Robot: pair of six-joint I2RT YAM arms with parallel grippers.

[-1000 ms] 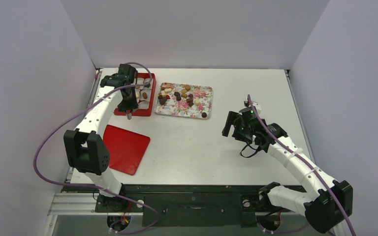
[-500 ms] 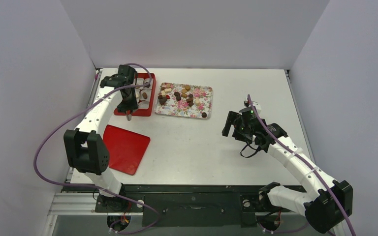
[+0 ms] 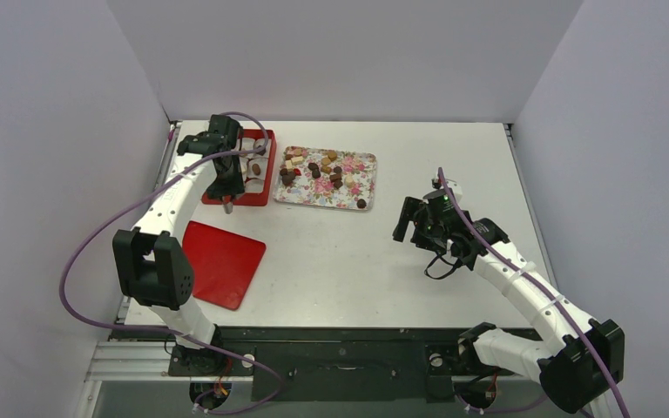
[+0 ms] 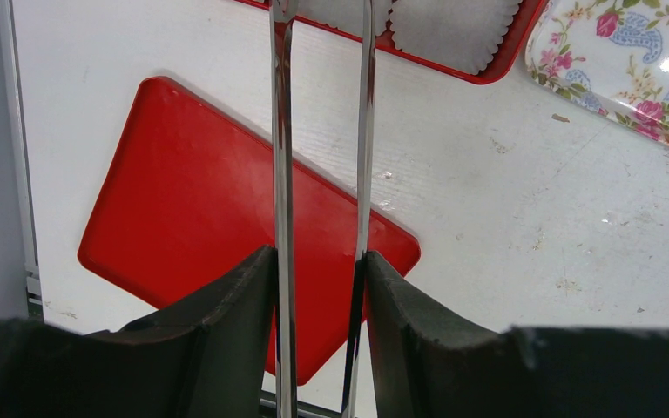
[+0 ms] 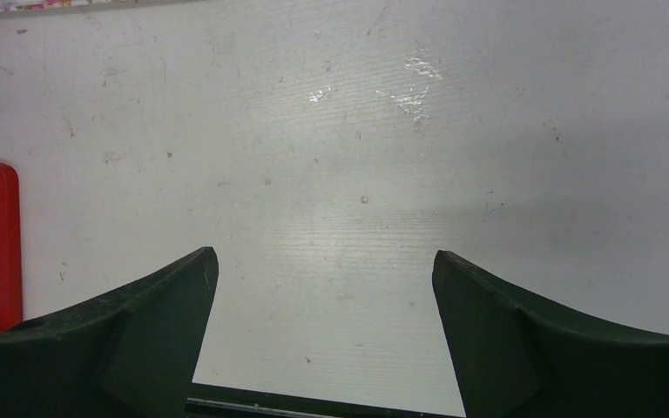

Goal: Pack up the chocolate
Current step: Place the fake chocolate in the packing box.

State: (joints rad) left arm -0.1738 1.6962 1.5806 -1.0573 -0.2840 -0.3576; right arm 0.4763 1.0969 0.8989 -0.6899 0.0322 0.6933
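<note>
A white surface [image 3: 340,261], scuffed and speckled in the wrist views, is enclosed on three sides by plain pale walls [image 3: 340,52]. At its far left a red box [image 3: 253,201] is set, lined with white fluted paper cups [image 4: 453,30]; one or two brownish pieces seem to lie in it, though they are too small to be made out surely. Just beside the box, on its right, a flowered tray [image 3: 364,164] is placed, and most of the chocolate [image 3: 331,177] is scattered loose on it in dark, light brown and cream pieces. A flat red lid [image 3: 222,261] is laid near the front left, apart from the box. The left pincer [image 4: 322,266] is held over the box and is pressed onto metal tweezers [image 4: 283,157], whose two arms are seen slightly apart and run out of the wrist view toward the cups, so the tips are hidden. The right pincer [image 5: 324,253] is spread wide with nothing in it, above bare surface well to the right of the tray.
</note>
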